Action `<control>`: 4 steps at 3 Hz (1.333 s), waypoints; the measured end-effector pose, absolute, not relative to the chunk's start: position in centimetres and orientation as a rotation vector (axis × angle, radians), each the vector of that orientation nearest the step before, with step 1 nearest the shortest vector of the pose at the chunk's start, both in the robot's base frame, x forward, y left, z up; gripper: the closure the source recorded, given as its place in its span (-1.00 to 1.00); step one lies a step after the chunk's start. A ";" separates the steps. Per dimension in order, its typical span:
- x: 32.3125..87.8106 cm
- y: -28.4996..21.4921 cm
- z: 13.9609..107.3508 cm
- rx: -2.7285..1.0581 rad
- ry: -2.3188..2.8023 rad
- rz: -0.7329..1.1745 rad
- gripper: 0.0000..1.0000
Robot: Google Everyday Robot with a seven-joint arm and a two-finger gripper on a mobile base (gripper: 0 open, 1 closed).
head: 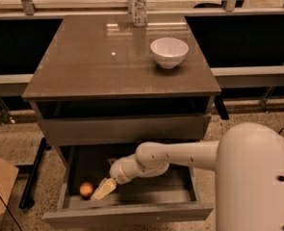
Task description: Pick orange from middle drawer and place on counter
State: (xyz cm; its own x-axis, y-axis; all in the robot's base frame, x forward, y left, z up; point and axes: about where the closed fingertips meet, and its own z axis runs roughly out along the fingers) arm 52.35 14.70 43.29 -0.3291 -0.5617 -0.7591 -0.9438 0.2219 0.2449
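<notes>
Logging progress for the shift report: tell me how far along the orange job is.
Done: the drawer stands pulled open. In hand: the gripper is inside it beside the orange, which lies on the drawer floor, not lifted. Left: grasp it, lift it out, set it on the counter.

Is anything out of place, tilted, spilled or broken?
Nothing spilled or broken. Only the small round orange fruit sits oddly, in the front left corner of the open grey drawer; the gripper is just right of it.
</notes>
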 end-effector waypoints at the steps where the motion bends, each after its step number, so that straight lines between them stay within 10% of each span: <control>1: 53.1 17.1 40.6 -1.399 1.982 0.975 -1.00; 3: 53.5 23.2 37.7 -1.430 1.924 1.068 -1.00; 4: 53.3 24.4 36.7 -1.441 1.942 1.065 -0.63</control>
State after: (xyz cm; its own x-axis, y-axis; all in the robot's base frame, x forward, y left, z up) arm 53.27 24.39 36.72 -0.3193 -0.5593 -0.7650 -0.9457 0.1366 0.2948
